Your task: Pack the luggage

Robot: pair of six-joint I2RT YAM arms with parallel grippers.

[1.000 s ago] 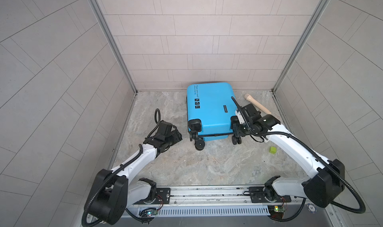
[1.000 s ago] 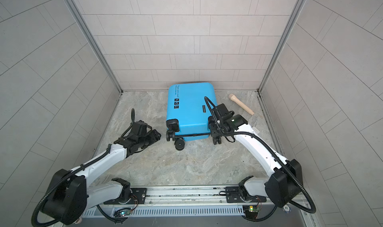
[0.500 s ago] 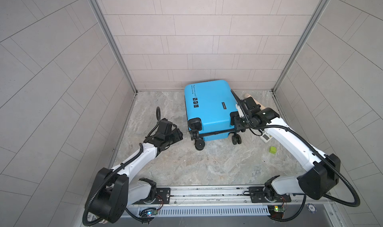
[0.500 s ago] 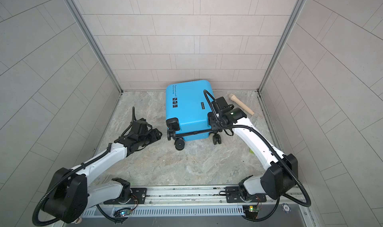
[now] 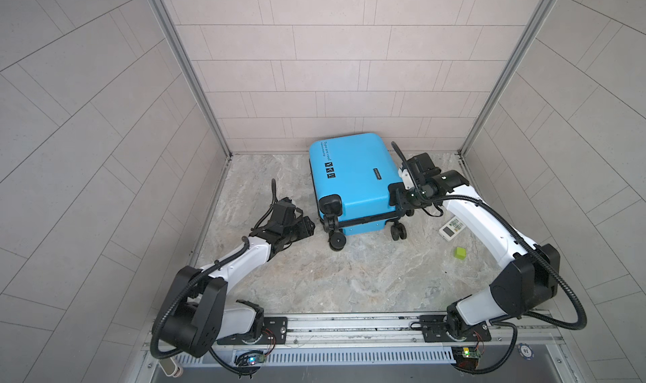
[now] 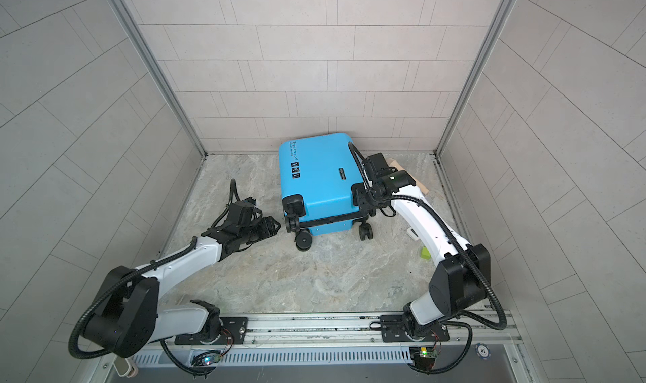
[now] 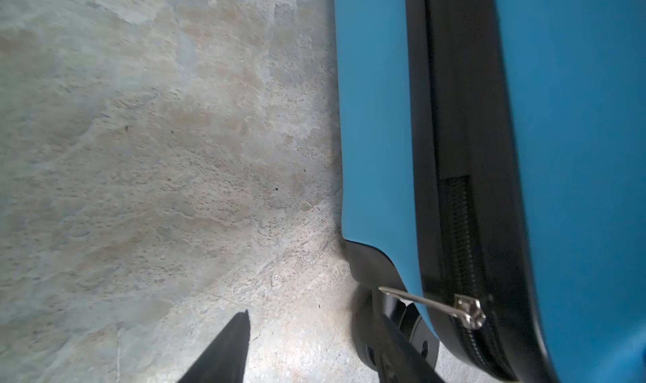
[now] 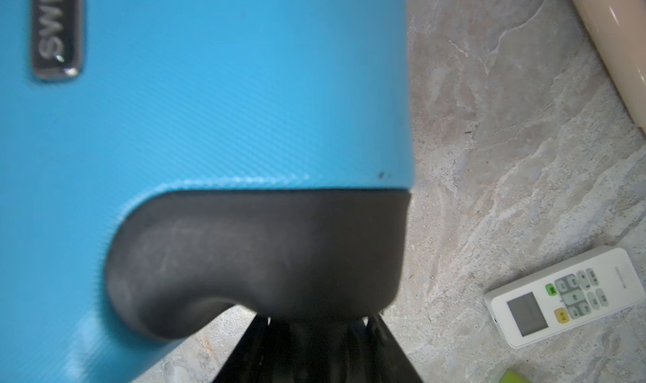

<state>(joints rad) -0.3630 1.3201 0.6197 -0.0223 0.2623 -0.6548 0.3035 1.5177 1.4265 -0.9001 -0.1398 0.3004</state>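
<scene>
The bright-blue luggage (image 5: 353,178) (image 6: 321,178) lies face up near the back wall, wheels toward me. My right gripper (image 5: 396,199) (image 6: 360,199) is shut on the black wheel housing at its near right corner; in the right wrist view the housing (image 8: 265,259) fills the jaws of this gripper (image 8: 314,323). My left gripper (image 5: 309,225) (image 6: 276,225) stands open just left of the near left wheel, holding nothing. In the left wrist view this gripper (image 7: 313,316) sits over bare floor beside the blue shell (image 7: 576,154), close to the silver zip pull (image 7: 468,309).
A white remote control (image 5: 452,228) (image 8: 559,301) lies on the floor under my right arm. A small green block (image 5: 460,253) (image 6: 424,253) sits nearer me. A beige wooden handle (image 6: 421,185) (image 8: 615,49) rests right of the luggage. Tiled walls close three sides.
My right gripper has moved back and right with the luggage's corner, turning the case toward the back wall and uncovering the remote. The left gripper has narrowed slightly and moved slightly right, toward the luggage.
</scene>
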